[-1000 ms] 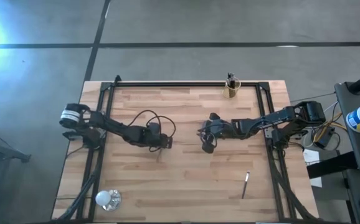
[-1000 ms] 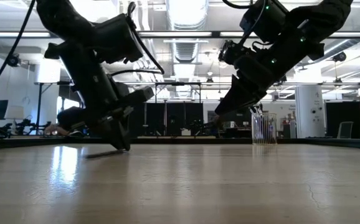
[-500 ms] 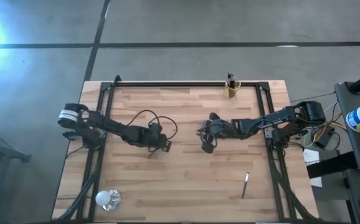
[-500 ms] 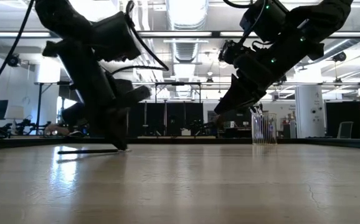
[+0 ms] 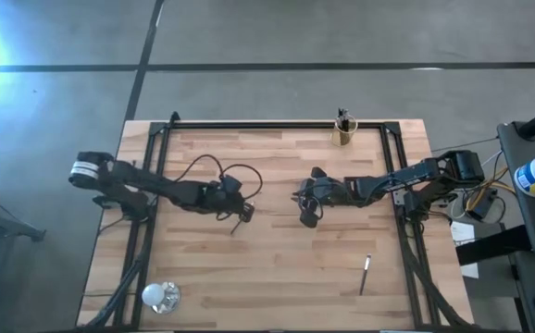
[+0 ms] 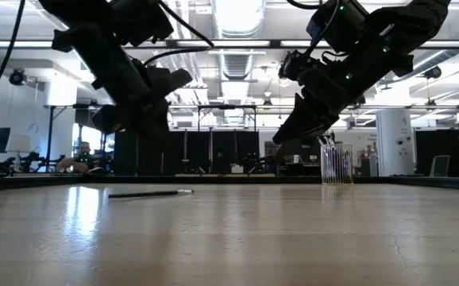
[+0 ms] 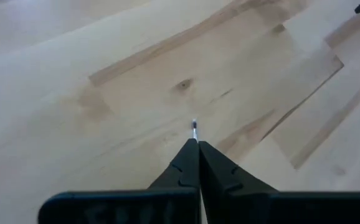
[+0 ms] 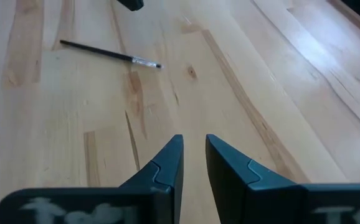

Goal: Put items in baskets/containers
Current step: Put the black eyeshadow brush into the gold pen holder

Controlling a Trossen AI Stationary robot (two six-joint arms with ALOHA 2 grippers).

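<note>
One thin dark stick (image 6: 150, 192) with a silvery tip lies flat on the table, also seen in the right wrist view (image 8: 110, 54). My left gripper (image 5: 241, 213) hangs shut a little above it, holding nothing. In the left wrist view only the stick's pale tip (image 7: 194, 129) shows past the shut fingertips (image 7: 196, 146). My right gripper (image 5: 307, 218) hovers near the table's middle, its fingers (image 8: 194, 149) a narrow gap apart around nothing. The amber cup (image 5: 342, 135) stands at the far edge with sticks upright in it. Another stick (image 5: 365, 275) lies near the front right.
A shiny white ball (image 5: 159, 296) sits at the near left corner. A black frame (image 5: 267, 125) runs along the table's far edge and down both sides. Bare wood lies between the two grippers and along the near side.
My left gripper has risen from the table and rolled about its own line. The stick it stood on has stayed flat on the table and slid a little toward the table's right.
</note>
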